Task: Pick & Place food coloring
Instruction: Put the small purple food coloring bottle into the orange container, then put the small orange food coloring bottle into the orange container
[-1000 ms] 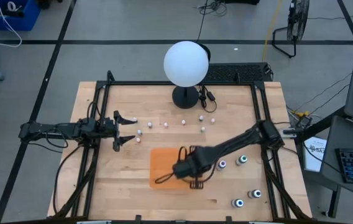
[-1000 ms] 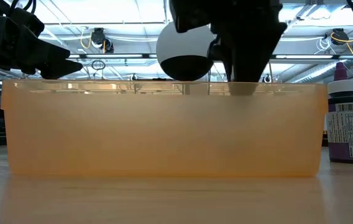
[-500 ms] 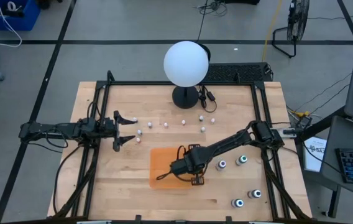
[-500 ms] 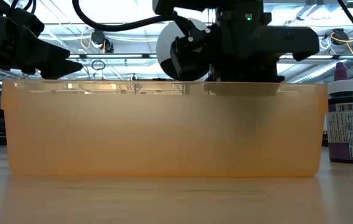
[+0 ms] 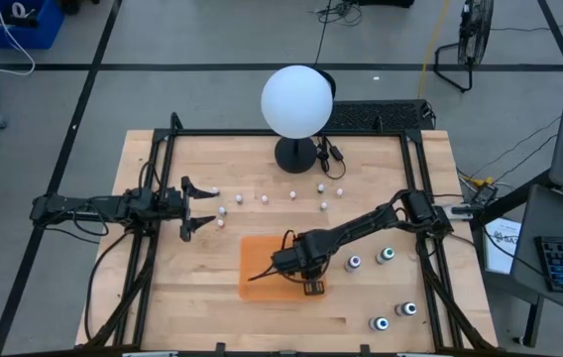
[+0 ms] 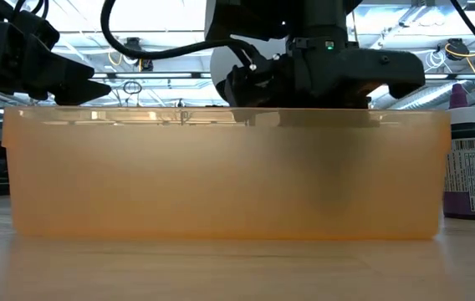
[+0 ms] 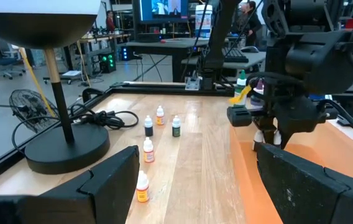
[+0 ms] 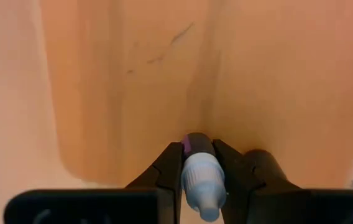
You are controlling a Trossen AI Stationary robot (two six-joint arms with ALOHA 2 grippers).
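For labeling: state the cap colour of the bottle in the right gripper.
White cap on the bottle; right wrist view.

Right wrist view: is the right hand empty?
No, the right hand is shut on a white-capped food coloring bottle over the orange bin.

**What stays out of sight**

From table height, the orange bin [image 6: 221,176] walls off nearly everything behind it; the right hand [image 6: 321,79] drops below its rim and its tips vanish. The purple bottle [image 6: 470,159] is cut by the frame's edge. From above, the small bottles [image 5: 262,198] are mere specks, labels unreadable. In the right wrist view, the held bottle [image 8: 200,177] shows only cap and shoulder.
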